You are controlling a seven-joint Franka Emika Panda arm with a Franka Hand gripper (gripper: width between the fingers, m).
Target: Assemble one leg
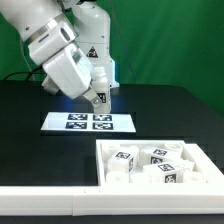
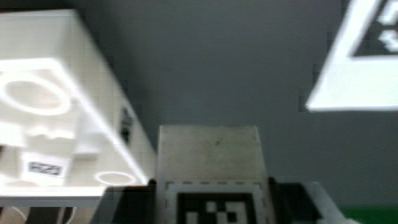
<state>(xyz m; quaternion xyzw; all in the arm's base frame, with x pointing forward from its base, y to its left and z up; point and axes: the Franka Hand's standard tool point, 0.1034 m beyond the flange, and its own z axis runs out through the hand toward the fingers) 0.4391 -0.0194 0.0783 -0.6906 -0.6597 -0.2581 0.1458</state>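
My gripper [image 1: 98, 96] hangs above the far edge of the marker board [image 1: 88, 121] and is shut on the leg [image 1: 100, 98], a small white block with a black-and-white tag. In the wrist view the leg [image 2: 214, 150] sits between my dark fingers [image 2: 128, 205], with its tag at the gripper [image 2: 214, 203]. The leg is held clear of the black table. Several more tagged white legs [image 1: 125, 157] lie in the white walled tray [image 1: 110, 150] at the exterior view's right.
In the wrist view the tray's wall with round holes [image 2: 54, 100] is close beside the held leg, and a corner of the marker board [image 2: 365, 55] shows on the other side. A white rail [image 1: 50, 200] runs along the table's front edge.
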